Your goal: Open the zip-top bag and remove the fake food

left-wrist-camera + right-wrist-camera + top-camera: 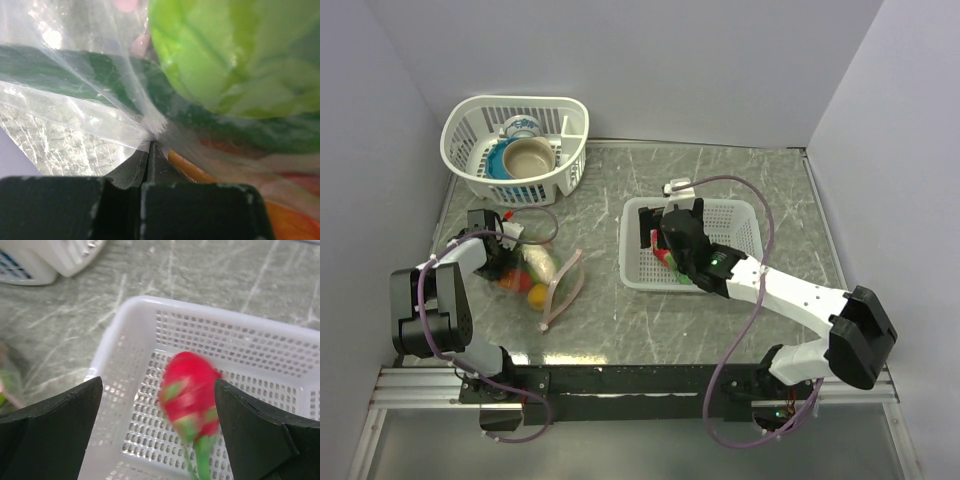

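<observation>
The right gripper (pixel 157 395) hangs over the rectangular white basket (pixel 740 207) with its jaws spread wide, holding nothing. The dragon fruit (pixel 190 395) sits in the gap between them, blurred and touching neither finger in the wrist view, so we judge it loose and dropping to the mesh floor. That is 1 piece of fake food out.

The zip-top bag (pixel 548 285) lies on the table (pixel 620 325) well to the left of that basket. Its pink zipper strip (pixel 568 285) bows toward the right arm, and the rest of the food (pixel 523 277) is inside. The left gripper (pixel 148 147) is clamped tight on a fold of the clear film at the far end of the bag. Its wrist view shows a green round piece (pixel 225 55), a cucumber (pixel 50 70) and something orange (pixel 290 220) pressed against the plastic.

To do this step well, we would lift the right arm straight up until the fingers clear the basket wall, so nothing hooks the mesh or nudges the fruit back out. The left pinch should hold as it is — it anchors the bag. Next we would come in low through the zipper side, jaws wide, and take the piece nearest the mouth, closing on plastic fruit rather than film, since a caught fold would drag the whole bag along.
</observation>
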### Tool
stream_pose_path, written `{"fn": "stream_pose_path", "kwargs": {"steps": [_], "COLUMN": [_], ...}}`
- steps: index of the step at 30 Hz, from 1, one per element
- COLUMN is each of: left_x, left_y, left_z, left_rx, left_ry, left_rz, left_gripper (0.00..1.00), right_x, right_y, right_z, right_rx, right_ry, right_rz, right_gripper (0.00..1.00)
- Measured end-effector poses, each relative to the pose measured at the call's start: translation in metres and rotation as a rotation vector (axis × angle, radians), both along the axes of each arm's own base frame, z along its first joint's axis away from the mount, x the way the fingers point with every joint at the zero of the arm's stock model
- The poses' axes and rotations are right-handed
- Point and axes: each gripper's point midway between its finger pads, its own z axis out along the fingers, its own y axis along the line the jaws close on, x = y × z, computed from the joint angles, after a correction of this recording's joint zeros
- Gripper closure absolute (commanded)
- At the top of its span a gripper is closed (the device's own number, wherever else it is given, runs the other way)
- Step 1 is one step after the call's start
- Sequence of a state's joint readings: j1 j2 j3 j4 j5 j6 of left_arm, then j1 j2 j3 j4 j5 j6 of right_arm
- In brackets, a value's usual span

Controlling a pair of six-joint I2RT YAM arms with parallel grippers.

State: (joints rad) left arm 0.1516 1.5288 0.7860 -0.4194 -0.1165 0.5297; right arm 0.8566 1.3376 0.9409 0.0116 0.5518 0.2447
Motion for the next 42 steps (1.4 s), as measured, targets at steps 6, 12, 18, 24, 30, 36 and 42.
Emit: {"fn": "stream_pose_path", "kwargs": {"steps": [6,12,18,24,30,36,42], "left_x": [0.000,0.000,0.000,0.000,0.000,-0.001,-0.001], "left_y": [0.000,0.001,0.001,0.001,0.002,0.002,0.003], "left_z": [0.000,-0.001,0.000,0.001,0.001,0.000,0.000], "left_rx": [0.000,0.003,0.006,0.006,0.007,0.011,0.015], "left_ry": [0.001,0.004,0.007,0.011,0.011,0.014,0.015], "left_rz": [0.000,0.003,0.004,0.004,0.004,0.004,0.002], "left_gripper": [0.99,0.99,0.99,0.99,0.99,0.99,0.99], "right_x": [-0.053,-0.120,-0.127,-0.122,-0.114,-0.108,-0.115], "right_y": [0.062,0.154,0.183,0.215,0.246,0.264,0.277], "right_z": [0.031,-0.014,-0.123,-0.142,-0.119,-0.129,-0.145], "right_rx": [0.037,0.040,-0.088,-0.088,-0.006,-0.004,-0.010], "right_ry": [-0.083,-0.024,0.159,0.186,0.129,0.132,0.167], "right_rz": [0.271,0.623,0.700,0.730,0.749,0.756,0.812], "right_gripper": [0.01,0.16,0.15,0.14,0.13,0.00,0.00]}}
